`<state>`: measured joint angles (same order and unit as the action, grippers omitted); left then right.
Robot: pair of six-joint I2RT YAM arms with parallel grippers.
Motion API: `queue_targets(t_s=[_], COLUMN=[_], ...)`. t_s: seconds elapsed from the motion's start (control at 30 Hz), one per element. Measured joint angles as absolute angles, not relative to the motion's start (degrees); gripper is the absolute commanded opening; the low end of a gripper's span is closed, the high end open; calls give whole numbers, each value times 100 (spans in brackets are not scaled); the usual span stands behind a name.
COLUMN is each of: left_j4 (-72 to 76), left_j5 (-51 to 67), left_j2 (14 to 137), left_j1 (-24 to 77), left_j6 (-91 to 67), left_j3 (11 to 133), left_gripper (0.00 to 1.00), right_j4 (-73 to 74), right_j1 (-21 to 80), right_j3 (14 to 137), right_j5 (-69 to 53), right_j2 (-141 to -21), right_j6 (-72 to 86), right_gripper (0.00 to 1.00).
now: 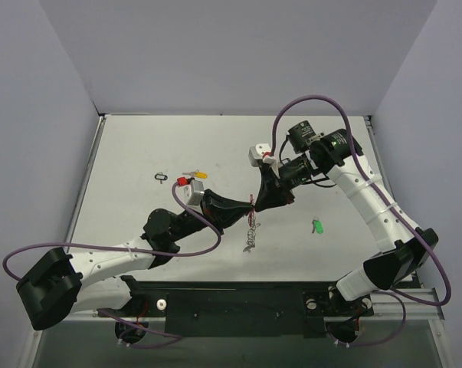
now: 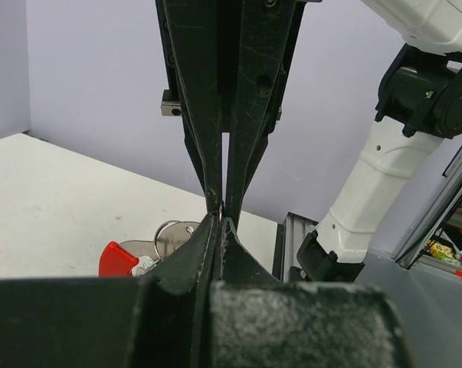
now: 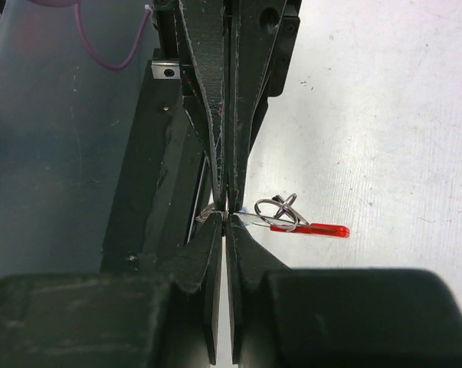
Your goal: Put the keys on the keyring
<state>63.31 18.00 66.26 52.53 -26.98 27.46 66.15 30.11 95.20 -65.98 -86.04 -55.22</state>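
The keyring hangs over the middle of the table as a silver chain, red at its top. My left gripper and right gripper meet tip to tip on that top end, both shut on the keyring. In the left wrist view my left gripper is shut, with a silver ring and the red piece beside it. In the right wrist view my right gripper pinches thin metal joined to the rings and the red piece. A green key and a yellow key lie on the table.
A small bare black loop lies left of the yellow key. The table's black front rail runs between the arm bases. Grey walls close the table at the back and sides.
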Motion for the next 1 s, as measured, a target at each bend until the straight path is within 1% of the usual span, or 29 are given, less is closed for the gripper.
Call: queue_targets(t_s=[0.17, 0.27, 0.37, 0.43, 0.57, 0.73, 1.0], left_j4=[6292, 6110, 5623, 5210, 4386, 3520, 2698], left_j5=[1798, 1789, 1793, 1809, 1828, 1831, 1984], left_j2=[6628, 6587, 6431, 6267, 5872, 5546, 5638], left_j1=[5253, 5247, 5240, 5238, 5216, 5190, 5164], left_j6=[-2689, -2641, -2534, -2447, -2191, -1883, -1483], left_j3=[2746, 2751, 2845, 2912, 3028, 3203, 3649], left_gripper=[0, 18, 25, 32, 39, 43, 43], right_j4=[6497, 6401, 6333, 6313, 6307, 6302, 6324], right_j1=[3052, 3094, 3138, 3162, 3229, 3398, 3498], right_j3=[9524, 9524, 9524, 9524, 9524, 9524, 9524], right_j5=[-6412, -6222, -6020, -5902, -5673, -5378, -5205], right_j2=[-8604, -8604, -8604, -8604, -8602, -8602, -8602], right_j6=[-5159, -4880, -4639, -4530, -4442, -4438, -4486], right_gripper=[0, 0, 0, 0, 0, 0, 0])
